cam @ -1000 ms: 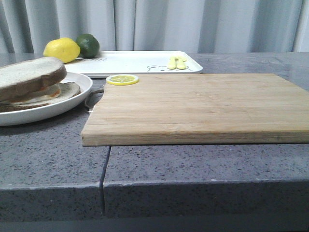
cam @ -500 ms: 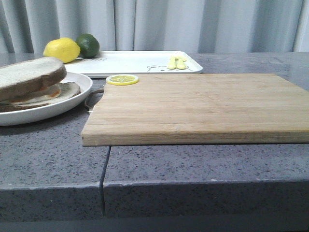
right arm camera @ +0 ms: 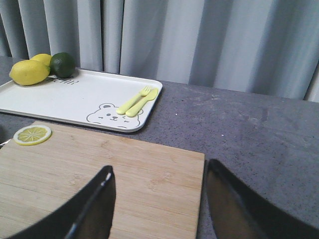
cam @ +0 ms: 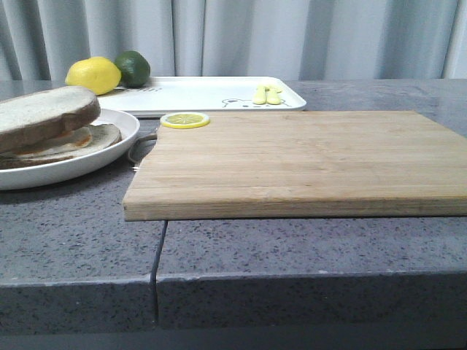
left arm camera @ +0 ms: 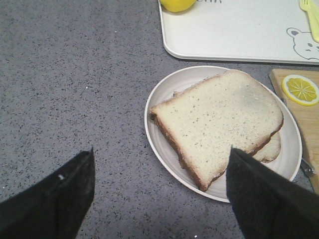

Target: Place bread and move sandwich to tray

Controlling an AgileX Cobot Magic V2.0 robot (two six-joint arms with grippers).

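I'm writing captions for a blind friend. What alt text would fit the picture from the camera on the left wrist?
A thick slice of bread lies on a round white plate on a grey speckled table, seen from above between the two open black fingers of the left gripper. Beyond it are a white tray with a bear drawing and a lemon slice on a wooden board.

kitchen-style setup, speckled grey stone counter (cam: 73, 240), wooden cutting board (cam: 292, 160), grey curtain (cam: 292, 36)

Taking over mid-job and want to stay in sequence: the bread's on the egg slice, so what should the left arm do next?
Probably lower the open left gripper onto the sandwich and close. The bread already tops the sandwich, nothing is held, and the tray lies just beyond with bare space.
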